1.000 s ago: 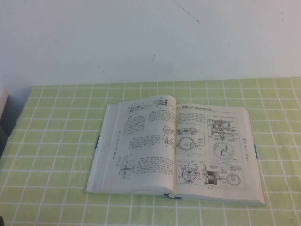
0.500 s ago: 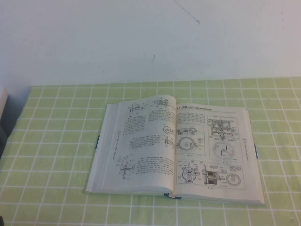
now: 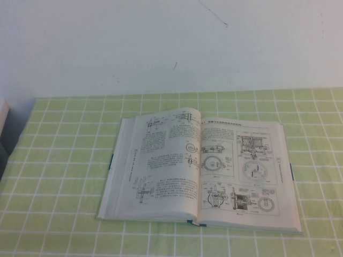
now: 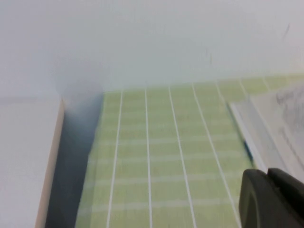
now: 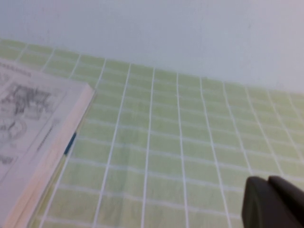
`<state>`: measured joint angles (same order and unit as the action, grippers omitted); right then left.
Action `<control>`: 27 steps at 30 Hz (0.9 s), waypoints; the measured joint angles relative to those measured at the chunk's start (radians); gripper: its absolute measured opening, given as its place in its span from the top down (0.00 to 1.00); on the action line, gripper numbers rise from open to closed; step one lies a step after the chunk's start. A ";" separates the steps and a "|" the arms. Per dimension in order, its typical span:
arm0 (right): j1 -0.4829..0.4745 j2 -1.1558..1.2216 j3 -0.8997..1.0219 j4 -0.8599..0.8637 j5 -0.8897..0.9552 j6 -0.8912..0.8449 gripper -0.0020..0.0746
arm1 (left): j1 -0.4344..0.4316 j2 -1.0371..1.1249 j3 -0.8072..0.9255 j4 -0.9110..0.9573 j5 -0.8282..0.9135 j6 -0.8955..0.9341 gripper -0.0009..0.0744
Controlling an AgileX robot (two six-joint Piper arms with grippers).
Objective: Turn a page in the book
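High view: the book (image 3: 201, 168) lies open on the green-checked counter (image 3: 64, 160); the page (image 3: 241, 168) of circular diagrams lies flat on its right half. Left wrist view: left gripper (image 4: 273, 199) parked left of the book, fingers together. Right wrist view: right gripper (image 5: 273, 204) right of the book, fingers together, empty.

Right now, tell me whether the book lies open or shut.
Open. The book lies flat on the checked cloth, both pages spread, the page of circular diagrams facing up. No pincer touches it.
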<state>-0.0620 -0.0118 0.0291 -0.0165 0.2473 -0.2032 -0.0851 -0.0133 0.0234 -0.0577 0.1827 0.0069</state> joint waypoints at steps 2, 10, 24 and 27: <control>0.000 0.000 0.000 -0.002 -0.083 0.000 0.98 | 0.000 0.000 0.000 -0.001 -0.112 0.000 0.99; 0.000 0.000 0.000 -0.006 -0.393 0.011 0.98 | 0.000 0.000 0.000 -0.001 -0.529 0.000 0.99; 0.000 0.000 0.000 0.016 -0.566 0.115 0.98 | 0.000 0.000 0.000 -0.037 -0.624 0.000 0.99; 0.000 0.000 -0.002 0.016 -0.580 0.115 0.98 | 0.000 0.000 0.000 -0.115 -0.623 0.000 0.99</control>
<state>-0.0620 -0.0118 0.0273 0.0000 -0.3327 -0.0878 -0.0851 -0.0133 0.0234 -0.1727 -0.4399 0.0069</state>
